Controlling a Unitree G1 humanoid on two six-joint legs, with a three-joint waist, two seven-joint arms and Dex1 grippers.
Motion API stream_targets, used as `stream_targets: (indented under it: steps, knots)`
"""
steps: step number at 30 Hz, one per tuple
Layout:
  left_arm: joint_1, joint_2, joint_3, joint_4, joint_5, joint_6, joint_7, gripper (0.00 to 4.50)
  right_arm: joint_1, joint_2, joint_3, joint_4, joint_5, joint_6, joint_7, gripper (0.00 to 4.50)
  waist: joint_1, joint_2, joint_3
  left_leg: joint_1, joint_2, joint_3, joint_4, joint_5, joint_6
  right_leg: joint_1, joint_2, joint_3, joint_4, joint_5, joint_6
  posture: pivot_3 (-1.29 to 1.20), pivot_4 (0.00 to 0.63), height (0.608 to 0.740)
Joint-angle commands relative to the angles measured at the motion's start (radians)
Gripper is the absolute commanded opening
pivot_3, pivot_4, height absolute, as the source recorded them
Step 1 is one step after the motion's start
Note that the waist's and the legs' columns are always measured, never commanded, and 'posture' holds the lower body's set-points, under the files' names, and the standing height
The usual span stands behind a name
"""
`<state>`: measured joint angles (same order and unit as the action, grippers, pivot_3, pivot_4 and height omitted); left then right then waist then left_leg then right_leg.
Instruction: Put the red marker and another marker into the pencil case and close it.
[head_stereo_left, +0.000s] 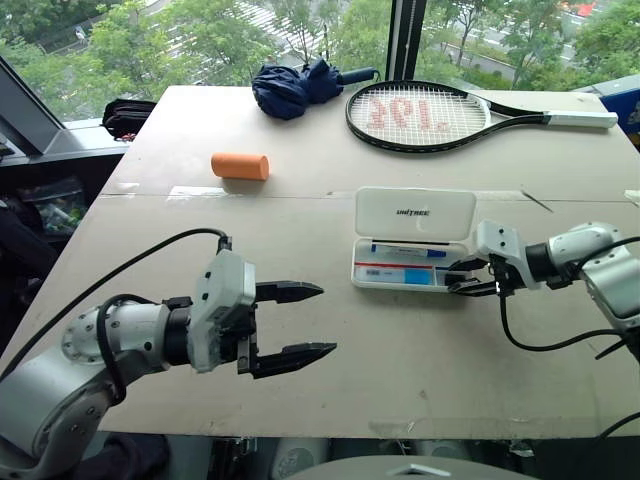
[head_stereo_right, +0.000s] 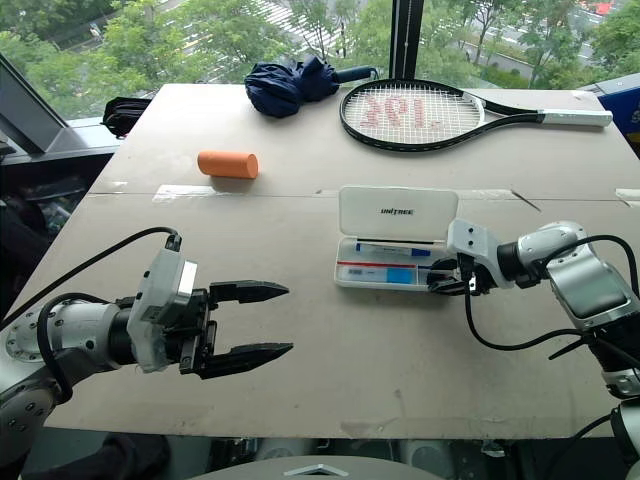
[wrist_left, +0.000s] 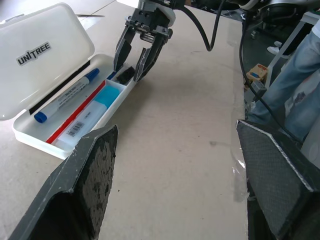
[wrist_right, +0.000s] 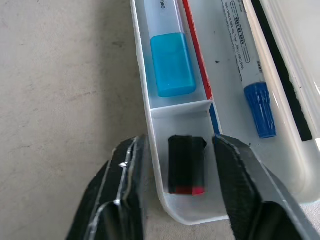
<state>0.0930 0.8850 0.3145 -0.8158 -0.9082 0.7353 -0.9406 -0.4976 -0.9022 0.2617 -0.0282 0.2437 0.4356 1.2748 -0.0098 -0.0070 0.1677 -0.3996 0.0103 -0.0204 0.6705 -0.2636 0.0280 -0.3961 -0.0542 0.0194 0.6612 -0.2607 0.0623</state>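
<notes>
The white pencil case (head_stereo_left: 415, 213) lies open at centre right of the table, lid raised. Inside are a blue-capped marker (wrist_left: 65, 100), a thin red stick (wrist_left: 75, 116) and a pale marker with a cyan cap (wrist_right: 172, 65). A short black piece with a red end (wrist_right: 186, 167) sits in the small end compartment; whether it or the stick is the red marker I cannot tell. My right gripper (head_stereo_left: 455, 278) is open at the case's right end, its fingers either side of that piece without touching it. My left gripper (head_stereo_left: 326, 320) hangs open and empty over the near left of the table.
An orange cylinder (head_stereo_left: 240, 166) lies at the far left. At the far edge are a tennis racket (head_stereo_left: 425, 115) and a folded dark blue umbrella (head_stereo_left: 295, 88). A person's leg in jeans (wrist_left: 300, 85) stands beyond the table's near edge.
</notes>
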Motion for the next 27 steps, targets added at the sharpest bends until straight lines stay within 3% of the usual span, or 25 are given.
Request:
stream_targets:
  steps: [1, 3, 6, 9, 12, 16, 19, 21, 24, 27]
  knots:
    - [0.008, 0.005, 0.032, -0.033, -0.028, -0.019, 0.023, 3.83, 0.001, -0.046, -0.117, -0.053, 0.109, 0.069, 0.061, 2.33, 0.001, 0.001, 0.000, 0.000, 0.000, 0.000, 0.000, 0.000, 0.000, 0.000, 0.000, 0.000, 0.000, 0.000, 0.000, 0.00, 0.150, 0.732]
    - [0.013, 0.002, 0.032, -0.036, -0.029, -0.021, 0.036, 3.83, 0.001, -0.060, -0.169, -0.041, 0.162, 0.141, 0.060, 2.33, 0.004, 0.001, 0.001, 0.000, 0.000, 0.000, 0.000, 0.000, 0.000, 0.000, -0.001, 0.000, 0.000, 0.000, 0.000, 0.00, 0.150, 0.732]
    - [0.025, -0.006, 0.040, -0.039, -0.034, -0.027, 0.058, 3.83, -0.089, -0.040, -0.240, 0.074, 0.186, 0.246, -0.019, 1.55, 0.000, 0.001, 0.001, 0.000, 0.000, 0.000, 0.000, 0.000, 0.000, 0.000, -0.001, 0.000, 0.000, 0.000, 0.000, 0.00, 0.150, 0.732]
    - [0.040, -0.009, 0.046, -0.042, -0.039, -0.036, 0.070, 3.83, -0.233, -0.005, -0.230, 0.270, 0.107, 0.264, -0.129, 0.14, -0.004, 0.001, 0.001, 0.001, 0.000, 0.003, 0.000, 0.000, 0.000, 0.000, -0.001, 0.002, 0.000, 0.000, -0.001, 0.00, 0.150, 0.732]
    - [0.063, -0.018, 0.050, -0.042, -0.033, -0.047, 0.080, 3.83, -0.411, 0.081, -0.185, 0.543, -0.011, 0.231, -0.286, 0.06, -0.008, 0.001, 0.001, 0.002, 0.000, 0.005, -0.001, 0.000, 0.000, -0.001, 0.000, 0.004, 0.000, 0.000, -0.001, 0.00, 0.150, 0.732]
    - [0.101, -0.021, 0.057, -0.049, -0.023, -0.063, 0.079, 3.83, -0.572, 0.195, -0.134, 0.804, -0.104, 0.119, -0.313, 0.06, -0.006, 0.001, 0.001, 0.000, 0.000, 0.009, -0.002, 0.000, -0.001, -0.004, 0.000, 0.006, 0.000, 0.000, -0.001, 0.00, 0.150, 0.732]
    - [0.110, -0.019, 0.060, -0.054, -0.026, -0.070, 0.086, 3.83, -0.655, 0.267, -0.103, 0.937, -0.140, 0.072, -0.241, 0.06, -0.008, 0.002, 0.001, -0.003, 0.000, 0.012, -0.003, 0.001, -0.003, -0.009, 0.000, 0.009, 0.000, 0.000, 0.000, 0.00, 0.150, 0.732]
    - [0.121, -0.019, 0.063, -0.062, -0.028, -0.074, 0.093, 3.83, -0.678, 0.281, -0.070, 0.951, -0.131, 0.077, -0.058, 0.06, -0.004, 0.002, 0.002, -0.004, 0.000, 0.012, -0.003, 0.001, -0.002, -0.009, 0.000, 0.009, 0.000, 0.000, 0.000, 0.00, 0.150, 0.732]
    - [0.133, -0.020, 0.075, -0.073, -0.038, -0.074, 0.111, 3.83, -0.662, 0.244, -0.029, 0.816, -0.073, 0.137, 0.225, 0.06, -0.001, 0.003, 0.002, -0.005, 0.000, 0.010, -0.003, 0.000, -0.001, -0.009, -0.001, 0.008, -0.001, 0.000, 0.000, 0.00, 0.150, 0.732]
    - [0.145, -0.023, 0.072, -0.081, -0.044, -0.077, 0.124, 3.83, -0.578, 0.177, 0.013, 0.585, -0.027, 0.208, 0.326, 0.06, -0.001, 0.003, 0.002, -0.010, 0.000, 0.009, -0.001, 0.000, 0.000, -0.014, -0.002, 0.007, 0.001, 0.001, 0.000, 0.00, 0.150, 0.732]
